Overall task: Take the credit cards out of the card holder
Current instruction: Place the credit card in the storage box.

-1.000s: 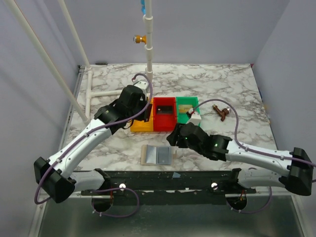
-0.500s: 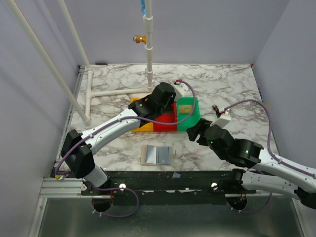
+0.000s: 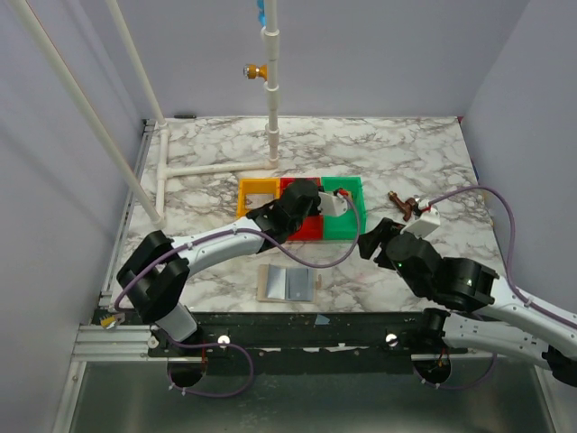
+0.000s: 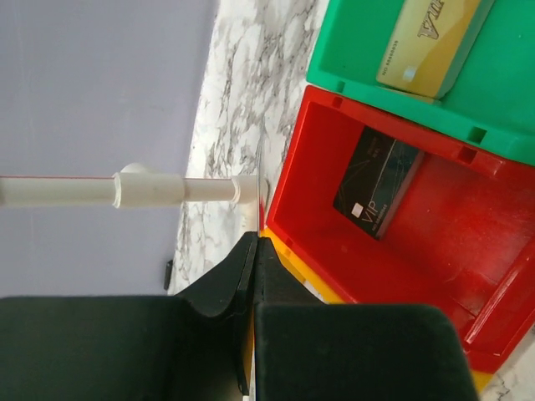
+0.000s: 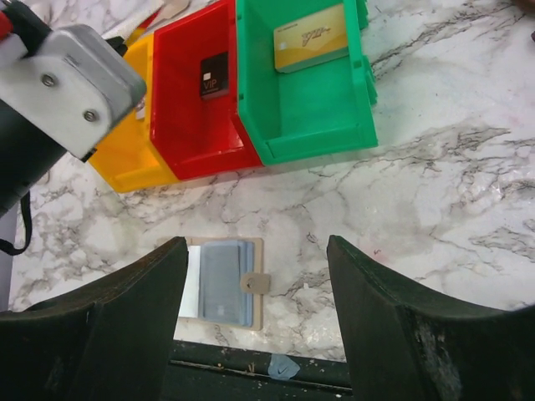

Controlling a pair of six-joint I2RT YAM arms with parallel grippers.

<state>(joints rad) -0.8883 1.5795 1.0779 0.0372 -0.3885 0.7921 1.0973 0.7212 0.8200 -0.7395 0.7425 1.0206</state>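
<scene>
The card holder (image 3: 287,282) lies open near the front edge, showing its grey-blue lining (image 5: 219,282). The black card (image 4: 378,182) lies in the red tray (image 5: 196,125). The tan card (image 4: 426,42) lies in the green tray (image 5: 309,109). I cannot make out the grey card. My left gripper (image 3: 297,194) hovers over the red and yellow trays with its jaws shut (image 4: 255,238). A thin pale edge runs out from the fingertip seam, and I cannot tell what it is. My right gripper (image 3: 370,236) is open and empty, above the table right of the holder (image 5: 257,242).
The yellow tray (image 3: 242,197) stands left of the red one. A white pole (image 3: 271,99) rises behind the trays, with a pipe (image 3: 216,168) lying on the table to its left. A brown object (image 3: 401,206) lies right of the green tray. A black rail (image 3: 297,327) runs along the front.
My left gripper has moved from the yellow tray to the right, over the red tray. My right gripper has pulled back to the right, away from the holder. The holder has not moved.
</scene>
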